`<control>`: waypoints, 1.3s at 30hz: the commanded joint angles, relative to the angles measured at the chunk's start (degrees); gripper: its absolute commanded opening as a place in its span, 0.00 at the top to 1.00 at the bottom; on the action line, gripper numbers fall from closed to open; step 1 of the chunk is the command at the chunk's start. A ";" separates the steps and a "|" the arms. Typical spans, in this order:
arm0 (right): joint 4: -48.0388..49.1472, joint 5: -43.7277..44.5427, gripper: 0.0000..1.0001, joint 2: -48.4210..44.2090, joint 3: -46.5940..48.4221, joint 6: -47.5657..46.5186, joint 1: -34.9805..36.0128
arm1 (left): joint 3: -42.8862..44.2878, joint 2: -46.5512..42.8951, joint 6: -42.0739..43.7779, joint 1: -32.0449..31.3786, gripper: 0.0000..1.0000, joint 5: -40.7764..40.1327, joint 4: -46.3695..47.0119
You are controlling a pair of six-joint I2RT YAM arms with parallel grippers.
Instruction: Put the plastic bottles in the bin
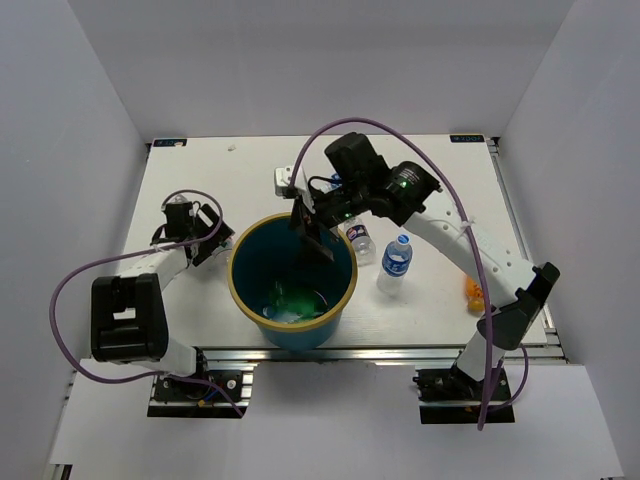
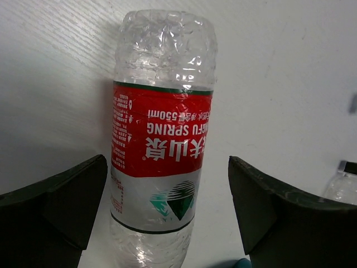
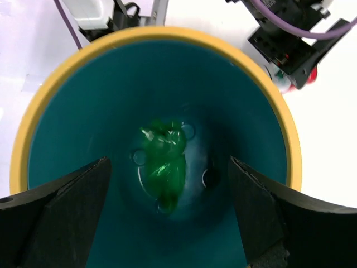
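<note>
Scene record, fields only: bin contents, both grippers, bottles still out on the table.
bin: green bottle inside
right gripper: open, over the bin, holding nothing
left gripper: open, red-label bottle between the fingers, not touched
on table: blue-label bottle upright; dark-label bottle by the bin; orange bottle at the right arm

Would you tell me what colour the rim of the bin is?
The bin has a tan-yellow rim; the right wrist view shows it best.
</note>
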 commanded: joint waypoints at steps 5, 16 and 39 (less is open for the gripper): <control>1.78 5.09 0.11 -2.76 3.47 4.89 -1.05 | 0.70 2.30 -0.67 -0.78 0.17 -1.08 -0.16; 21.11 9.83 0.11 -6.54 -5.49 24.91 -27.04 | 20.28 -9.18 1.08 -0.78 0.75 -11.18 -11.84; 23.66 18.53 0.11 14.81 0.92 4.92 -37.97 | 12.05 -33.91 -4.79 -22.39 0.71 28.89 9.69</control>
